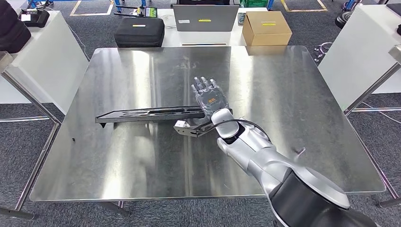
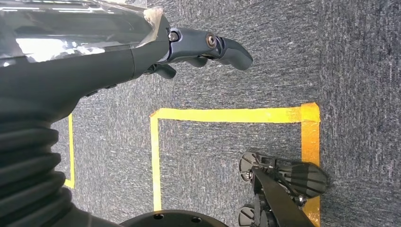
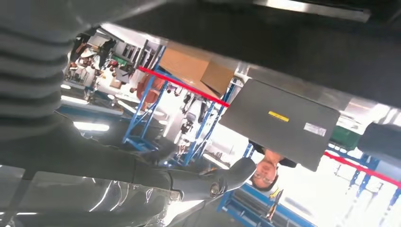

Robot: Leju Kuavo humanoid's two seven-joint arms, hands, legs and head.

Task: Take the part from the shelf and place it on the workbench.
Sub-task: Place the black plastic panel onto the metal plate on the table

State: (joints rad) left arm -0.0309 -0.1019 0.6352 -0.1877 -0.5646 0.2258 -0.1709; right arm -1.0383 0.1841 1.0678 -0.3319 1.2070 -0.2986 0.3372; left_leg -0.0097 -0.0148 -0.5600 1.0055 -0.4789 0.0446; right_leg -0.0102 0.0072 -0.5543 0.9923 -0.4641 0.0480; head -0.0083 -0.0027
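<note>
- Head view is showing the long black part (image 1: 149, 114) lying flat on the steel table (image 1: 283, 94), its end under the right robot hand (image 1: 211, 97), whose fingers are pointing away past it; whether it is gripping I cannot tell
- A cardboard box (image 1: 266, 27), grey laptop (image 1: 205, 18) and black case (image 1: 139, 31) are sitting beyond the table
- Left wrist view is showing the left robot hand (image 2: 189, 49) hanging over carpet with yellow floor tape (image 2: 227, 115), fingers apart, holding nothing

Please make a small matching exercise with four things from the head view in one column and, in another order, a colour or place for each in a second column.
1. long part
2. cardboard box
3. right hand
4. zipped case

a. brown, beyond the workbench's far right corner
b. black, beyond the far edge, left of the laptop
c. black, lying flat on the steel top
d. at the part's right end

Pairs: 1-c, 2-a, 3-d, 4-b
</note>
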